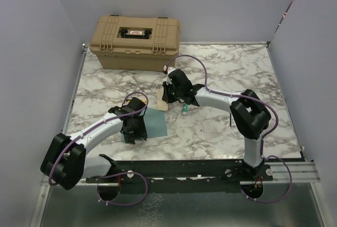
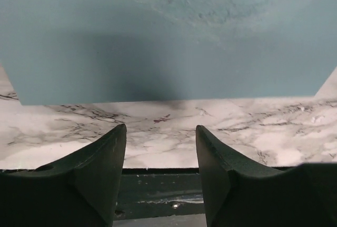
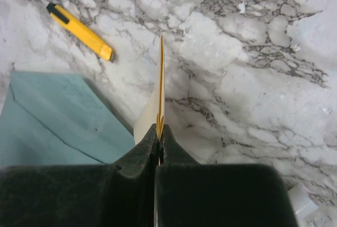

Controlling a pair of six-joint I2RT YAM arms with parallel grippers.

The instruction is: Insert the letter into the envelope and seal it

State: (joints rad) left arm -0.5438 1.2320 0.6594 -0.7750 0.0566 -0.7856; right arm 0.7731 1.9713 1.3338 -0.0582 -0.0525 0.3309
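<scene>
Letter, pinched edge-on in the clenched right gripper, was held just right of and beyond the flat envelope, which lay ahead of the left gripper, its fingers parted and empty.

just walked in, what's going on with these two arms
The right gripper is shut on the letter, holding the cream card on edge above the marble table. The envelope lies on the table, and the left gripper hangs open by its edge, gripping nothing. The letter is not in the envelope yet. A yellow tool lies nearby, and a tan case sits at the back.
</scene>
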